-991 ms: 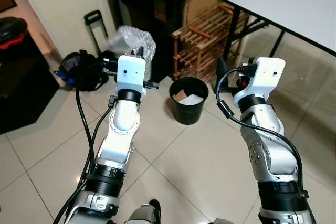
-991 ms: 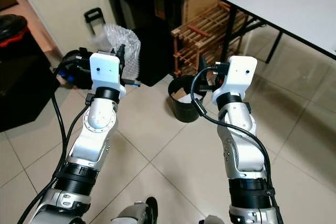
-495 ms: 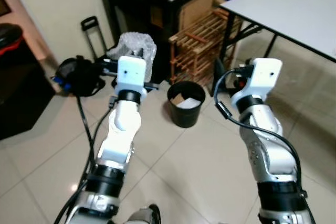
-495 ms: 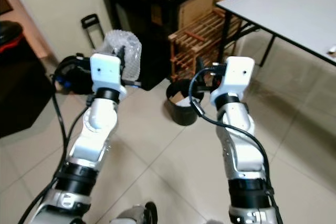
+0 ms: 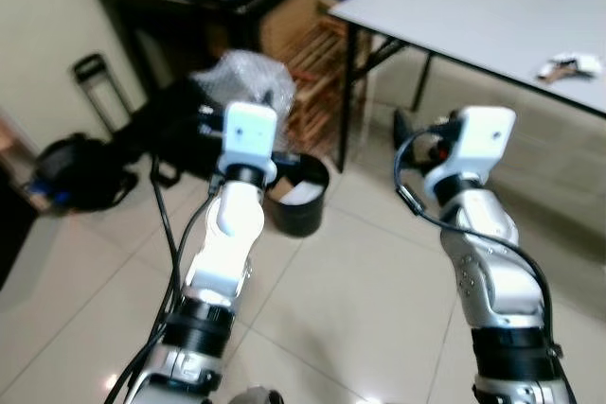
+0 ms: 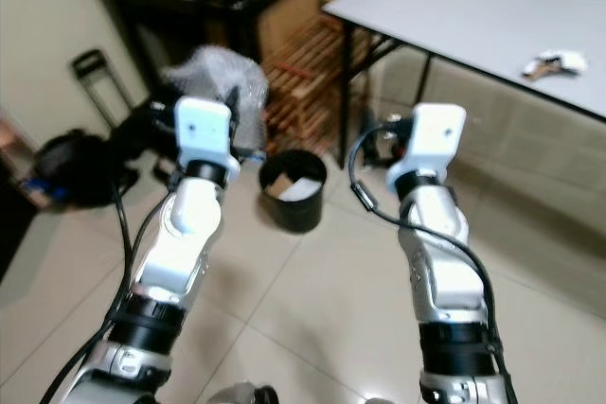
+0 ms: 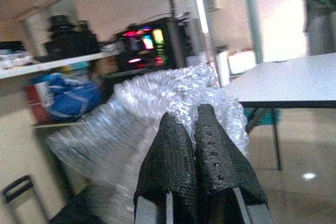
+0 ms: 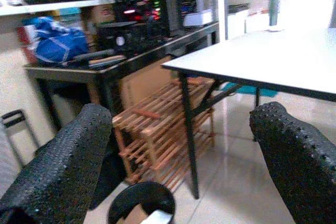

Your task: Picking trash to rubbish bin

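Bubble wrap [image 7: 157, 103] is pinched between left gripper [image 7: 191, 129] fingers, held up in front of the bin [image 5: 295, 198] on the floor. Right gripper [image 8: 181, 150] fingers are spread wide.

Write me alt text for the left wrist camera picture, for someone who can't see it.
The left gripper, its two black fingers shut together, pinches a crumpled sheet of clear bubble wrap held up in front of it. Behind are a cluttered dark shelf with a blue bag and, further off, a grey table over a pale tiled floor.
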`<state>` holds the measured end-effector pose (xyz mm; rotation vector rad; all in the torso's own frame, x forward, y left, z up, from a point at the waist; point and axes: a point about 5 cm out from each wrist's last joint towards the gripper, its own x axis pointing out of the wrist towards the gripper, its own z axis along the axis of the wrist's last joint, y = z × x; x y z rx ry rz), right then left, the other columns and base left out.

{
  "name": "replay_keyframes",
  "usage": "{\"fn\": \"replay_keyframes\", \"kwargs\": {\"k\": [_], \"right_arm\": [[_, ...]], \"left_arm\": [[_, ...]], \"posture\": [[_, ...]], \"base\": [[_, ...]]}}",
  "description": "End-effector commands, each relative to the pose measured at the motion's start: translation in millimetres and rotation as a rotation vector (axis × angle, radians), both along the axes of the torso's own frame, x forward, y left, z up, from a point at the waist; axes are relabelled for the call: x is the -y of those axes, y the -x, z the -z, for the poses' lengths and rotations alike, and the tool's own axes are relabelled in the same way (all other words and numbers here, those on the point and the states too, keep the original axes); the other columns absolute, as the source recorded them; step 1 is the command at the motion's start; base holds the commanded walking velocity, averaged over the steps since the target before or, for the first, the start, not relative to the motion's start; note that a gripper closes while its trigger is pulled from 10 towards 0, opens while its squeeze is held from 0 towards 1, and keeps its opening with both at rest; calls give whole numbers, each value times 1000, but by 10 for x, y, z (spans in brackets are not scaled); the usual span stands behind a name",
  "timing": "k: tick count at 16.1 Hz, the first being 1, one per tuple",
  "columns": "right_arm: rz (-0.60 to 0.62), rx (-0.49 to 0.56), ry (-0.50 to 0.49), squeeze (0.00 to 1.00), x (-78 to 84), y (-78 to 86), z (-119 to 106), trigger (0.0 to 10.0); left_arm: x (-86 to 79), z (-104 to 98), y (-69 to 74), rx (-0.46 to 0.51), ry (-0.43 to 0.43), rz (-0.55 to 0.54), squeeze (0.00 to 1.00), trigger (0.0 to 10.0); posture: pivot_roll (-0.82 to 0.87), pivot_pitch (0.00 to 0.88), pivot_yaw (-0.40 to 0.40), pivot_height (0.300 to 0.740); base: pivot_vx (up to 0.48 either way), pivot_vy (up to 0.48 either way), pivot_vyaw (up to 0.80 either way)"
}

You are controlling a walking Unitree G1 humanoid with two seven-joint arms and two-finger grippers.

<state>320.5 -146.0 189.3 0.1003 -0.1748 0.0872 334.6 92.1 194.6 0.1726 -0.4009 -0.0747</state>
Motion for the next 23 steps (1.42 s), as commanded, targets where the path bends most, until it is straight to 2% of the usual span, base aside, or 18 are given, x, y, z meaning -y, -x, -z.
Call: {"fn": "replay_keyframes", "kwargs": {"k": [1,21,23], "right_arm": [[-38,-2,-1,0,-110,0,-2,10000],[-51,-24,-6,0,-132,-19,34,10000],[-54,-21,-10,0,-140,-16,35,10000]], "left_arm": [[-124,29,-17,-17,-5,-34,0,10000],[-152,18,-42,-22,-15,-43,0,10000],[-153,17,-44,-23,-16,-42,0,10000]], "posture": [[-76,128,66,740],[-65,147,70,740],[-65,148,70,740]], "base": [[337,0,0],[337,0,0],[326,0,-800]]}}
